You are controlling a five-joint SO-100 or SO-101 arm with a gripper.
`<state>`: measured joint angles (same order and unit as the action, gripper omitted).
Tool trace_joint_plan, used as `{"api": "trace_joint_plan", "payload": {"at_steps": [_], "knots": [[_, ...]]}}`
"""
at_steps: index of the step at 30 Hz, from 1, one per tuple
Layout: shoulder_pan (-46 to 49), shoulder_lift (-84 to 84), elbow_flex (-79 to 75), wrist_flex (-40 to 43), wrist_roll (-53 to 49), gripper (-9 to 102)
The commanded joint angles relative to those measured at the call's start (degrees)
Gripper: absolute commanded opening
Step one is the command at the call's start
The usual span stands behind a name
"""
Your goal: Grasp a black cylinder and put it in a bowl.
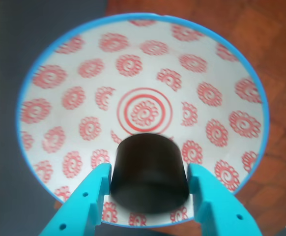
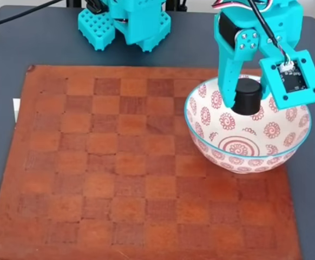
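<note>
Brown checkerboard mat (image 2: 119, 173) lies on a dark table (image 2: 6, 49), the arm's teal base (image 2: 125, 21) at the far edge. Patterned white bowl (image 2: 249, 143) sits at the mat's right side in the fixed view. Teal gripper (image 1: 150, 196) is clamped on the black cylinder (image 1: 150, 172), holding it above the bowl's interior, likely positioned for release.

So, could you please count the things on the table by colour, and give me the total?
Black: 1, the small matte black cylinder, held in the teal claw above the bowl.
White with red spirals: 1, the large round ceramic bowl with a blue rim.
Brown: 1, the brown checkered leather mat.
Total: 3
</note>
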<state>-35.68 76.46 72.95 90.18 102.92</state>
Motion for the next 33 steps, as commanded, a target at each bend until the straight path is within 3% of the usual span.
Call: {"api": "trace_joint_plan", "payload": {"at_steps": [1,10,18,33], "knots": [[-0.44,0.53,-1.41,-1.14,0.35,21],[0.00,0.53,-1.32,-0.18,0.35,24],[2.55,3.25,-0.44,2.72,-0.62,12],[10.63,30.06,24.96,2.64,-0.70,3]]}}
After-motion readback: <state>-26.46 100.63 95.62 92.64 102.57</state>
